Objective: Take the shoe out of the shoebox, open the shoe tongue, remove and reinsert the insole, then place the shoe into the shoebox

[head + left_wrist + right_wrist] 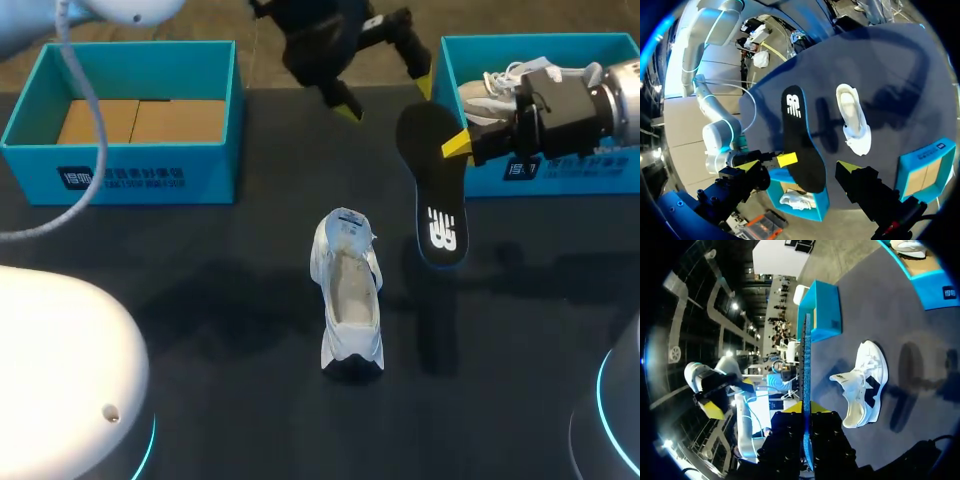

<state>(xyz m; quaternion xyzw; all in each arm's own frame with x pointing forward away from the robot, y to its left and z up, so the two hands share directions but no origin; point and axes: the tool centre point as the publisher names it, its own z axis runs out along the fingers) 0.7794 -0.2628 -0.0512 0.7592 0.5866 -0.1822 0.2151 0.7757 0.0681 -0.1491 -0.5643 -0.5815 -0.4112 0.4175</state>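
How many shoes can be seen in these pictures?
2. A shoe is on the table near its middle; a second shoe lies in the right box. Others may be hidden in that box.

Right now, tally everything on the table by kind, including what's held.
Boxes: 2, left box and right box
Shoes: 2, table shoe and boxed shoe
Insoles: 1, the insole in the right tool
Total: 5

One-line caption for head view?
Right gripper holds the black insole beside the white shoe; left gripper, jaws open, hangs nearby.
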